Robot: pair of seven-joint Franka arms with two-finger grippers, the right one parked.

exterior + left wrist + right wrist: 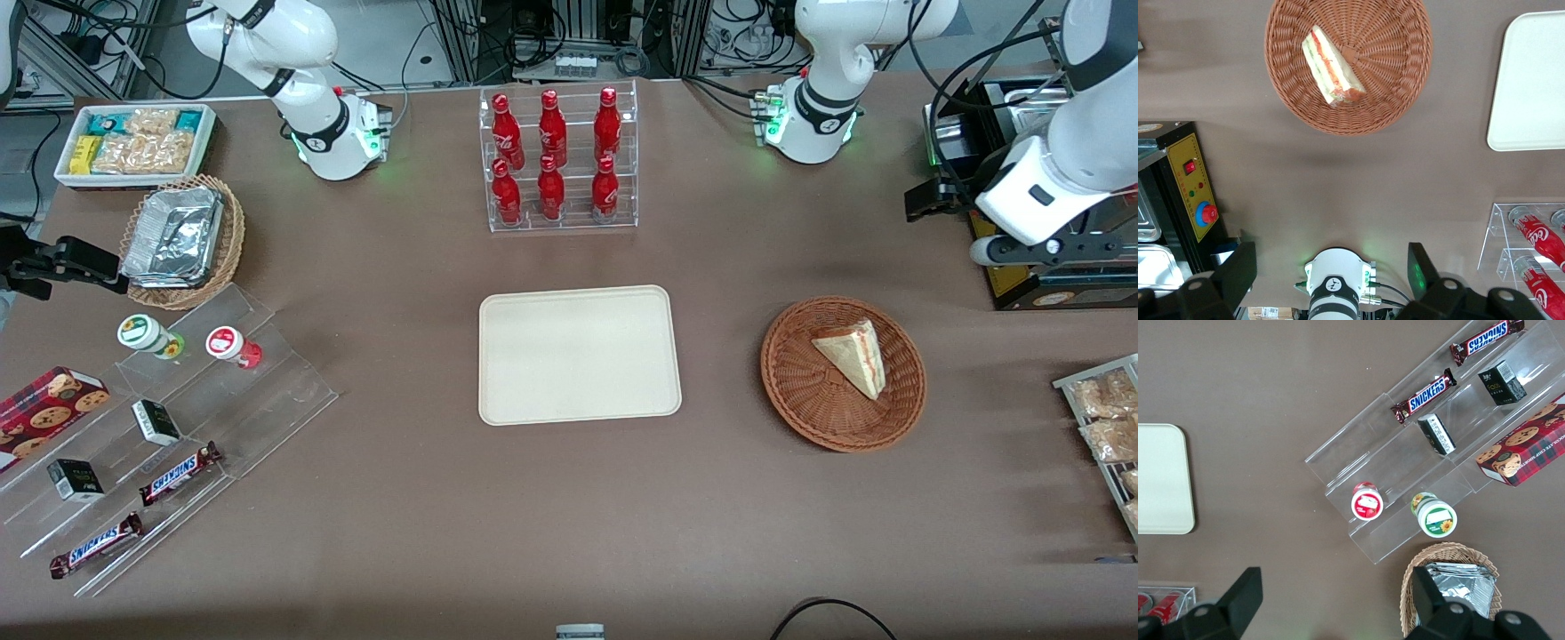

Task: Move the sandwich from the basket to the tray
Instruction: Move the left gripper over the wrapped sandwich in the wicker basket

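The gripper [1331,273] stands with its fingers spread wide, empty, raised well clear of the basket [800,404] toward the working arm's end of the table. The sandwich [853,357] lies inside the basket. The tray [578,354] sits beside the basket, apart from it.

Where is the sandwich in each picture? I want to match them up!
Front view: the sandwich lies in the basket, beside the tray, toward the working arm's end of the table.
Left wrist view: the sandwich lies in the basket; the gripper hangs open, well above the table.
Right wrist view: not in it.
Shared landmark: the tray.
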